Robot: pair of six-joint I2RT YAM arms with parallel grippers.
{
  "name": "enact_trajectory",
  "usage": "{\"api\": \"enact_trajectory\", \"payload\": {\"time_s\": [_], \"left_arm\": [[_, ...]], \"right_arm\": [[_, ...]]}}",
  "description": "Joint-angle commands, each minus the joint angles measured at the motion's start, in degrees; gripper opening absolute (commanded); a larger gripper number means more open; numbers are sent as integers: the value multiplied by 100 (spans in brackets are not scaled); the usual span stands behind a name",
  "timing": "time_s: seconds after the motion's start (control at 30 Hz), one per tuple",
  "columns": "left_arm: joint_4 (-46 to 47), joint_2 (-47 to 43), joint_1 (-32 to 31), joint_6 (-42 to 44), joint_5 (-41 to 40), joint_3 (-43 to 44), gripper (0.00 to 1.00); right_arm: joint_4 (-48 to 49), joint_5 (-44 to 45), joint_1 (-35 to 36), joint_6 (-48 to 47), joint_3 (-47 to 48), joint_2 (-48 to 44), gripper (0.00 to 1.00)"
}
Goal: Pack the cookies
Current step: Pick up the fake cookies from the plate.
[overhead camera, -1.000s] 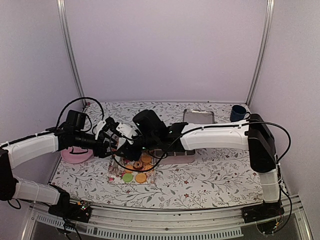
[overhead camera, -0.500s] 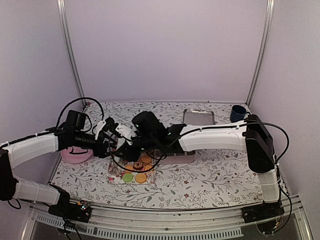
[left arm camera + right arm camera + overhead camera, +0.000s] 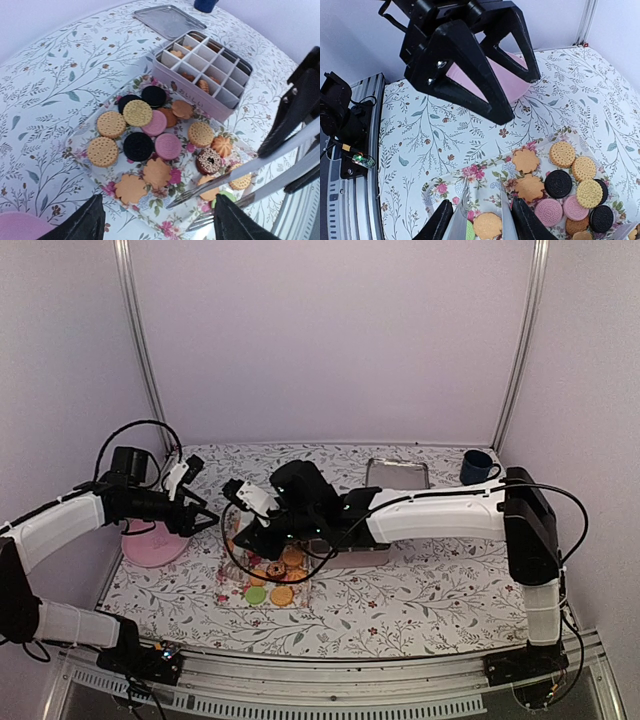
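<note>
Cookies mostly on floral tray, just near-left of pink divided tin; a few cells hold cookies. Lid flat on surface, far side. Left hand wide open, empty. Right hand grips metal tongs over tray.

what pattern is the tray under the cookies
The tray is floral, pink flowers on white; left wrist view shows it best.

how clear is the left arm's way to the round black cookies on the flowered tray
Probably yes: the open left gripper hovers near the flowered tray, its round black cookies uncovered; the metal tongs in the right gripper sit aside.
</note>
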Motion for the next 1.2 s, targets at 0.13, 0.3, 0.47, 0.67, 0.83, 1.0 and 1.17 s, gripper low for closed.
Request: {"api": "enact_trajectory", "payload": {"time_s": [0.13, 0.3, 0.47, 0.67, 0.83, 1.0, 1.17], "left_arm": [[-622, 64, 742, 544, 192, 331, 75], [-731, 63, 836, 628, 285, 427, 76], [-843, 34, 876, 686, 363, 540, 75], [-896, 3, 894, 668, 409, 614, 75], [-851, -7, 894, 616, 485, 650, 75], [-841, 16, 891, 577, 524, 769, 75], [-852, 19, 896, 607, 521, 814, 75]], "right_arm": [[47, 446, 29, -267, -362, -698, 39], [-58, 459, 26, -291, -494, -716, 39], [-80, 463, 24, -330, -513, -620, 39], [-163, 455, 26, -286, -564, -570, 40], [-293, 432, 23, -282, -574, -646, 44], [-385, 404, 25, -239, -602, -700, 45], [-427, 350, 25, -122, -721, -730, 44]]}}
